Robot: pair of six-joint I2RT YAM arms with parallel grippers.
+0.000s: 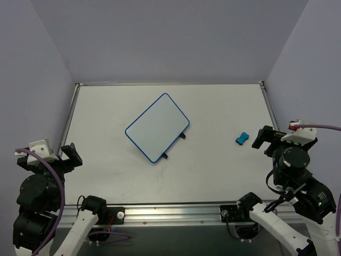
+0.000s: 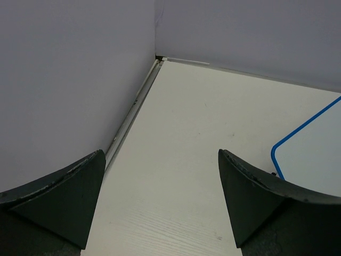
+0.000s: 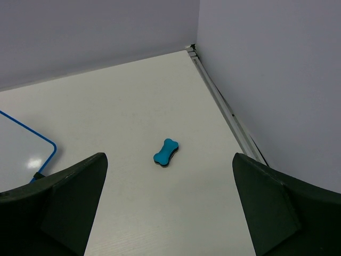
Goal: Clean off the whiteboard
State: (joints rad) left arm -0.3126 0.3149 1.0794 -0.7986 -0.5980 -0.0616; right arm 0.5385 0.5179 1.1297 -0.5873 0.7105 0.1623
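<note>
My left end effector (image 1: pixel 67 155) and right end effector (image 1: pixel 263 137) both stood spread and empty. The eraser (image 1: pixel 242 138) lay just ahead of the right one, and the whiteboard (image 1: pixel 157 127) farther off to its left. I judged a shallow pinch could skid the small eraser away, and wiping could shove the unpinned board.

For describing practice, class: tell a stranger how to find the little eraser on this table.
Start at the white table. Right of its tilted, blue-framed whiteboard, close to the right hand, lies the eraser. It alone is solid blue and bone-shaped.
</note>
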